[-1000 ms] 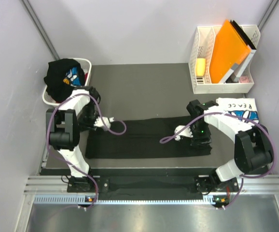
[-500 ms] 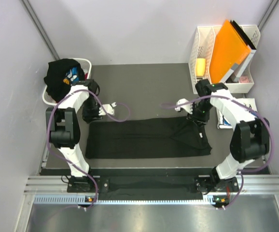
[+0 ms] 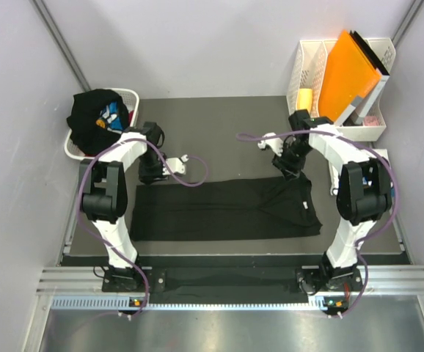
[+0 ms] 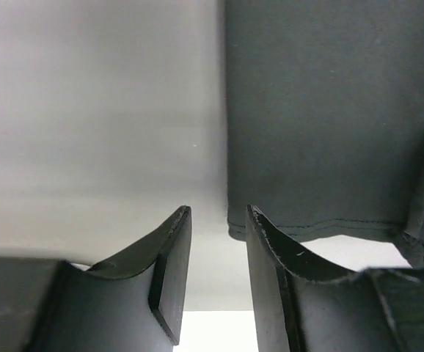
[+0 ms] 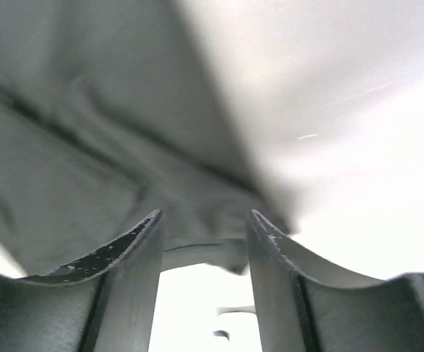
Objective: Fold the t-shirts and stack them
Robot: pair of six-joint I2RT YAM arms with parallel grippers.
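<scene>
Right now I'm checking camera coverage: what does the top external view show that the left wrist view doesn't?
Only top external: the laundry basket holding a bunched black tee, the orange folder, and the full length of the spread black t-shirt. Only left wrist: that shirt's stitched hem up close, with nothing between the fingers of the left gripper. Both: the spread shirt and the left gripper.

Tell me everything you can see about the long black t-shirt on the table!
The black t-shirt is soft, plain cloth folded into a long strip, lying flat across the dark mat. Its left end is smooth, with a stitched hem; its right end is rumpled with a slanting crease. The left pincer and right pincer hover open by its far corners; I cannot tell if they touch it.
</scene>
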